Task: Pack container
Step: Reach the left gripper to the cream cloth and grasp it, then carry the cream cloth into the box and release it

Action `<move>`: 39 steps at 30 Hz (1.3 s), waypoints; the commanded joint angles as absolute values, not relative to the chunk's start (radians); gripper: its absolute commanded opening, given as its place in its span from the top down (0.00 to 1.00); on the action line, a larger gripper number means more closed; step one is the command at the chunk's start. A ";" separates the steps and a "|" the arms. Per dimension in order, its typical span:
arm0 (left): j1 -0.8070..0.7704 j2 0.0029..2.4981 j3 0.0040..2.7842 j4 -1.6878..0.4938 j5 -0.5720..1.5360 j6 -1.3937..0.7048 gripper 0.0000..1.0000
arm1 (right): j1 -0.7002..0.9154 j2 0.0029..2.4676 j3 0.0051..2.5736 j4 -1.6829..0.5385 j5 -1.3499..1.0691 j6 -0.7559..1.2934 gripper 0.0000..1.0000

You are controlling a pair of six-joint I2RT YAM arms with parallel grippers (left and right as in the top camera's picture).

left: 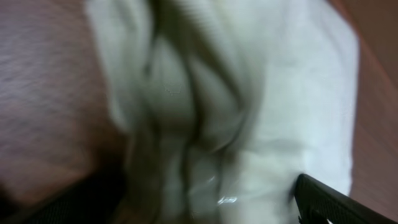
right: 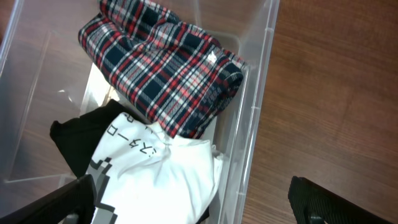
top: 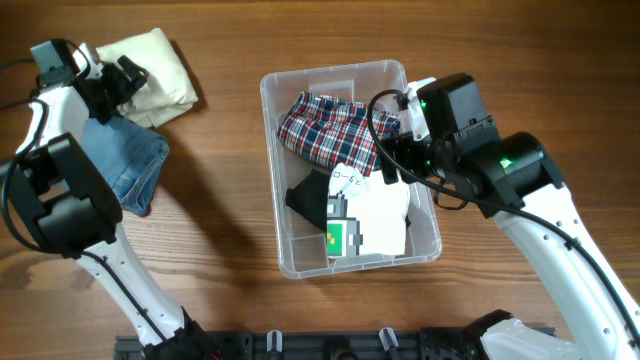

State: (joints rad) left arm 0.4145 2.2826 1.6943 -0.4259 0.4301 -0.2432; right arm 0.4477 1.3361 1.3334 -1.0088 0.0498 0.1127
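the cream garment [left: 249, 93] was a blur in the left wrist view, folds unclear. overhead, the left gripper [top: 122, 78] was too small and dark to read its jaws; the right gripper [top: 393, 158] hid under its own wrist. the black garment [top: 303, 195] lay mostly beneath the white printed shirt [top: 378, 220].

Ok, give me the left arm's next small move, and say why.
Probably close the left gripper on the cream garment. Its fingers look open, with that fabric filling the space between them, and the garment lies on the table outside the container.
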 commanded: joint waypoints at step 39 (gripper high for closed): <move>-0.768 1.492 1.399 -0.656 -0.299 -1.327 0.96 | -0.064 1.274 1.335 -1.063 -0.036 0.210 0.00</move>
